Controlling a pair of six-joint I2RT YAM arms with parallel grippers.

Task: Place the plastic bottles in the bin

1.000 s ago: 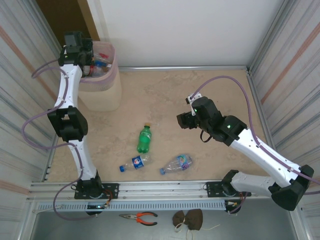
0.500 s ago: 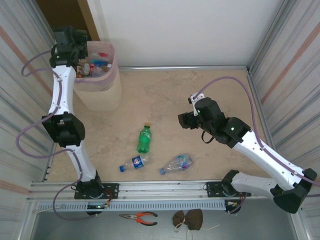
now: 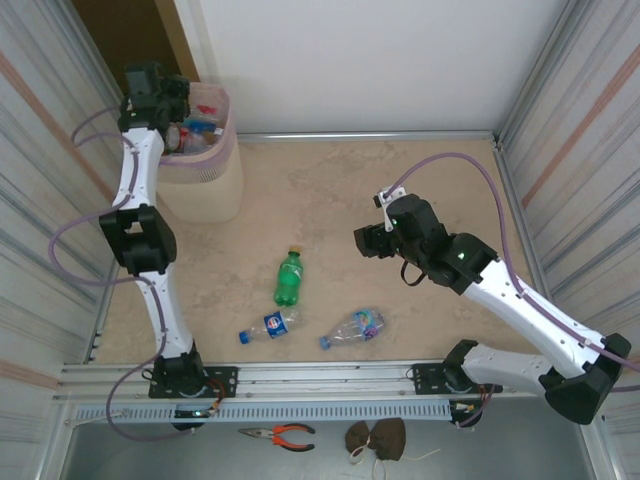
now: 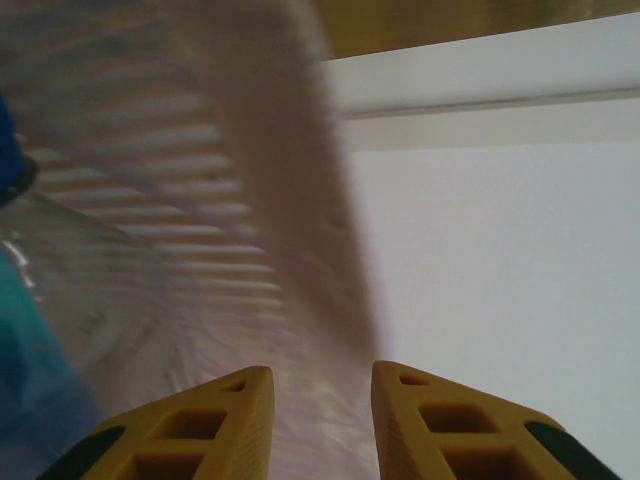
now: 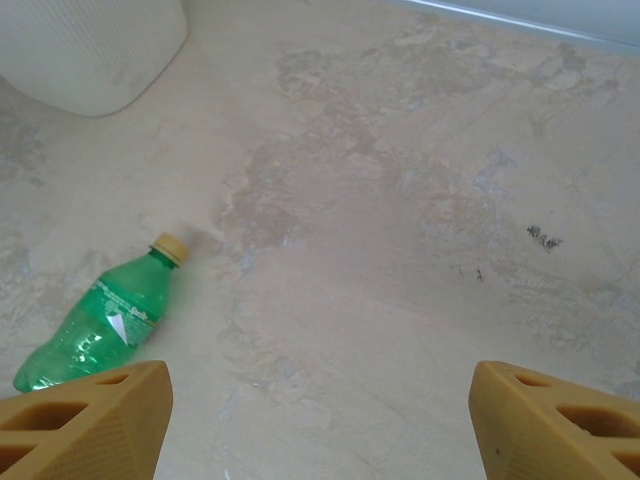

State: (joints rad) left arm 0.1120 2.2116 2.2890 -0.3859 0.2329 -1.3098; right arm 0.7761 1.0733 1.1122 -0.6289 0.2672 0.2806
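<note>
Top external: three bottles loose on the table, more already in the bin

Green bottle (image 3: 289, 278) lies on its side mid-table, yellowish cap toward the far wall. The right wrist view has it at lower left. Nearer the front edge are a blue-capped bottle (image 3: 270, 324) and a clear bottle (image 3: 355, 325) with a coloured label. Both are on their sides, near each other but apart. Binned bottles (image 3: 195, 128) show red and blue caps inside the bin (image 3: 215, 195), far left corner.

Handling, judged: they look empty or nearly so. Light and thin-walled, likely to dent under a hard squeeze and roll if nudged. Smooth and round, so take one across the body at the labelled middle, jaws square to the long axis. Avoid the cap and the tapered neck.

Right gripper (image 5: 320, 425) hovers over bare table (image 3: 420, 170), right of the green bottle, jaws wide with nothing between. Left gripper (image 4: 322, 420) is at the bin's rim, jaws close together with only a narrow gap. The bin's blurred pink wall runs down toward that gap; cannot tell whether anything is pinched.
</note>
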